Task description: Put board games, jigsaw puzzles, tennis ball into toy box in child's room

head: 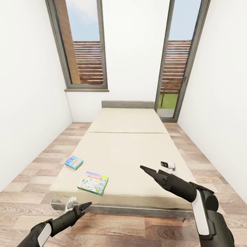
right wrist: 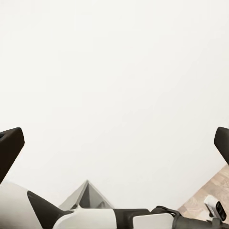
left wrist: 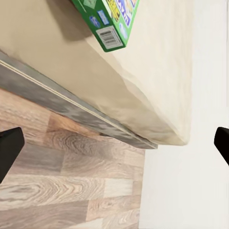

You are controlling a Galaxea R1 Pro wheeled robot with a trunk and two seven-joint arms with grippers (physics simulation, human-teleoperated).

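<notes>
Two board games lie on the beige bed [head: 130, 147] near its front left corner: a blue one [head: 74, 162] and a green-edged one with a pale cover [head: 93, 183]. My left gripper [head: 85, 205] hovers open over the floor just in front of the bed's foot, below the green-edged game. In the left wrist view, that game's corner [left wrist: 112, 24] rests on the mattress near its edge beyond the open left gripper [left wrist: 114, 148]. My right gripper [head: 145, 169] is open above the bed's front right part, holding nothing. The table, toy box, jigsaw puzzles and tennis ball are out of view.
The bed fills most of the narrow room, with strips of wood floor [head: 31, 178] on both sides and in front. White walls close in left and right. Tall dark-framed windows [head: 84, 44] stand behind the grey headboard [head: 127, 104]. The right wrist view faces a white wall [right wrist: 114, 71].
</notes>
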